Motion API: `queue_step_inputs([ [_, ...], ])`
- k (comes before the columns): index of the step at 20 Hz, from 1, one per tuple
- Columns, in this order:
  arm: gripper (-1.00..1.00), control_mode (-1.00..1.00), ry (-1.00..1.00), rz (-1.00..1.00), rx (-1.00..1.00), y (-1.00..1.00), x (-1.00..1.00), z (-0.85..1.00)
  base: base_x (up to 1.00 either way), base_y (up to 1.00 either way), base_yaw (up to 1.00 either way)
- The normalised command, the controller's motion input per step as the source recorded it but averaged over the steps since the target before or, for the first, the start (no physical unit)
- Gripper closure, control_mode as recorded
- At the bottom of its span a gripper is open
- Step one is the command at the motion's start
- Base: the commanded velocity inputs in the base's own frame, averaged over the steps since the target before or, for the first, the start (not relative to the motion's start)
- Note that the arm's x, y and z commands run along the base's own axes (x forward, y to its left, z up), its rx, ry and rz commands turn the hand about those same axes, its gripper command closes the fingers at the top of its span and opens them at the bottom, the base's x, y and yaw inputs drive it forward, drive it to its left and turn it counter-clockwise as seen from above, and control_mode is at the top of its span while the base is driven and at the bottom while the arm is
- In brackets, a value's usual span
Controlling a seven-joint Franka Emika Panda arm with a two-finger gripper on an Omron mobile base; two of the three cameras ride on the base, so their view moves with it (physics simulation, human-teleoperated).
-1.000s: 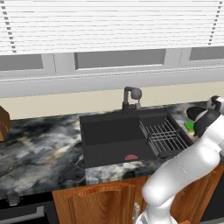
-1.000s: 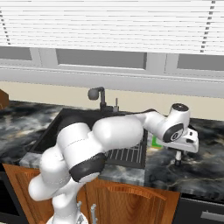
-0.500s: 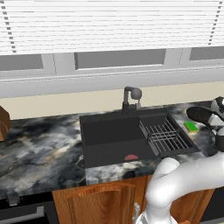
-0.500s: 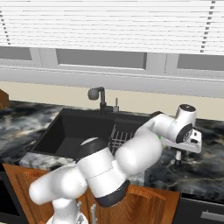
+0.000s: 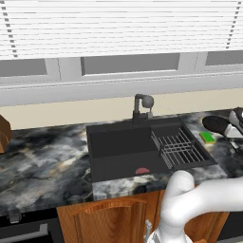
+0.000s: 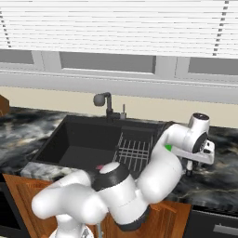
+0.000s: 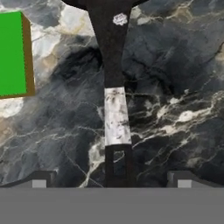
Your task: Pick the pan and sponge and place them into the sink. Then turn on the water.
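2 dark finger tips (image 7: 41,178) stand wide apart at the bottom of the hand view, so the jaws are open, and the pan's handle (image 7: 114,96) runs straight up between them without touching either. That handle is dark near the pan, then has a pale marbled section and a dark end with a small slot; a small white mark sits near its top, too blurred to read as writing. The pan (image 5: 219,125), black and shallow, lies on the marble surface (image 5: 42,156) to the right of the sink (image 5: 124,147) in the left base view, with the gripper (image 5: 236,127) hanging just over its handle end. The sponge (image 5: 207,137), bright green, lies on the same surface between the sink's right rim and the pan, near both; in the hand view it shows as a green block with a brown side at the upper left. Inside the sink, a wire rack (image 5: 178,148) fills the right part and a reddish drain spot (image 5: 142,171) sits at the front. A dark faucet (image 5: 141,108) stands behind the basin. No labels or lettering can be read anywhere.
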Motion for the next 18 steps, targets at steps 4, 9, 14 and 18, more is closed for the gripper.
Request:
queue_step_inputs([
  [4,-1.0,-1.0,0.02,0.0,0.0,0.0,0.03,-0.29,0.0,0.0,0.0],
  [9,-1.0,-1.0,0.0,0.0,0.0,0.0,0.04,-0.27,0.0,0.0,0.0],
  [14,-1.0,-1.0,-0.03,0.0,0.0,0.0,0.07,-0.27,0.0,0.0,0.0],
  [18,-1.0,-1.0,-0.05,0.01,0.0,0.0,0.08,-0.28,0.0,0.0,0.0],
])
